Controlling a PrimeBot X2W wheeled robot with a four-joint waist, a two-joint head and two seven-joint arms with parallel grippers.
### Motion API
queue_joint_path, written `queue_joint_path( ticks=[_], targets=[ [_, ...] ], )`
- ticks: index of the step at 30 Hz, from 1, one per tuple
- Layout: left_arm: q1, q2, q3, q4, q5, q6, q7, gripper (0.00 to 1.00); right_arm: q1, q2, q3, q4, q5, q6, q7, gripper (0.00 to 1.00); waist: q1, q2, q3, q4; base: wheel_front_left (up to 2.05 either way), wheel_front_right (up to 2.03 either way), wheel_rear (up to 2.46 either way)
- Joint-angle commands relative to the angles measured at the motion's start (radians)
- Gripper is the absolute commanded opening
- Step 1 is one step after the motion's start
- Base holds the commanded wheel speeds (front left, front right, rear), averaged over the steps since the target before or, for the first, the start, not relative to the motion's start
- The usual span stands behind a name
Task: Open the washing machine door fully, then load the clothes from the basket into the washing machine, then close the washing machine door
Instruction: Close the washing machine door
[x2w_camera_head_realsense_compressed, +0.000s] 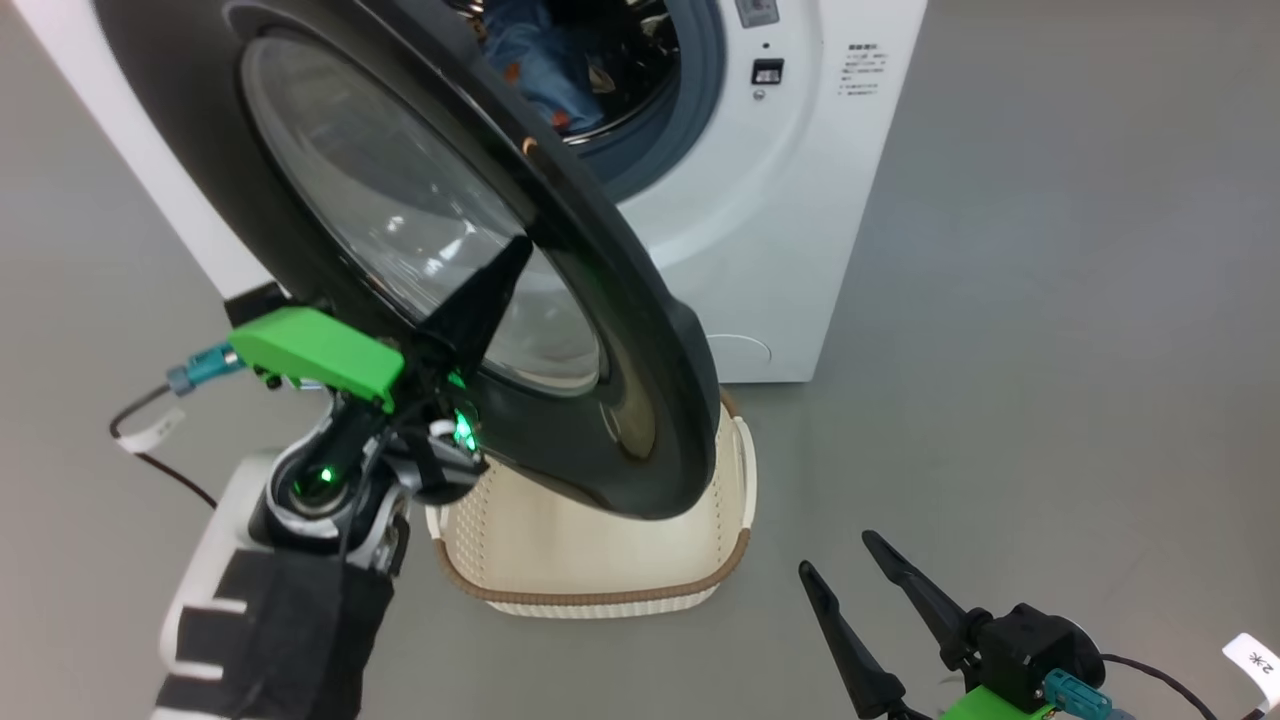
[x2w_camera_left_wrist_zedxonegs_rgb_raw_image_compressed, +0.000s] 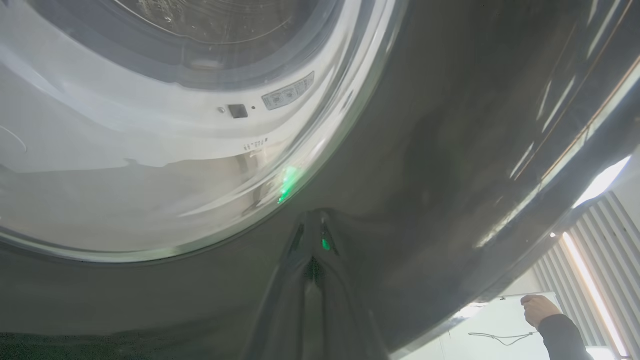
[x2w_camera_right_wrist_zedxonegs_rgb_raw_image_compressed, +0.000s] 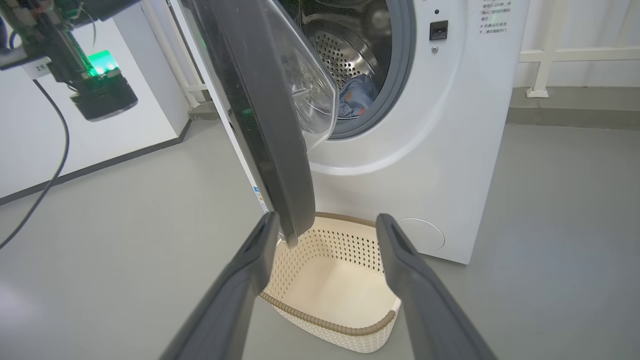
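Washing machine door (x2w_camera_head_realsense_compressed: 640, 330): black-rimmed, glass-centred, half open over the cream basket (x2w_camera_head_realsense_compressed: 600, 597), blue clothes (x2w_camera_head_realsense_compressed: 540, 70) in the drum (x2w_camera_right_wrist_zedxonegs_rgb_raw_image_compressed: 345, 55) behind. Left gripper (x2w_camera_head_realsense_compressed: 510, 265): fingers pinched together, tips against the door's outer face. Right gripper (x2w_camera_head_realsense_compressed: 838, 555): fingers spread wide, holding nothing, near the basket.
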Motion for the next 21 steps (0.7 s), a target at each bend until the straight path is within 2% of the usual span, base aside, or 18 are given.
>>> queue_joint_path(
  ticks=[1,11,16,21],
  targets=[
    [-0.061,0.013,0.022,-0.013,-0.008,-0.016,-0.009,0.00,-0.023,0.000,0.024,-0.027,-0.011,0.002,-0.005,1.00,0.0000,-0.0001,0.018,-0.019,0.00,0.00,0.00],
    [-0.247,0.013,-0.013,0.210,0.028,-0.080,-0.103,0.00,-0.058,0.000,0.036,-0.021,-0.012,0.002,-0.005,1.00,0.0000,-0.0001,0.059,-0.040,0.00,0.00,0.00],
    [-0.315,0.013,-0.019,0.300,0.037,-0.093,-0.121,0.00,-0.073,-0.002,0.044,-0.015,-0.011,0.002,-0.005,1.00,0.0000,-0.0001,0.065,-0.050,0.00,0.00,0.00],
    [-0.340,0.013,-0.029,0.317,0.034,-0.096,-0.116,0.00,-0.073,0.001,0.039,-0.015,-0.010,0.002,-0.005,1.00,0.0000,-0.0001,0.064,-0.051,0.00,0.00,0.00]
  ],
)
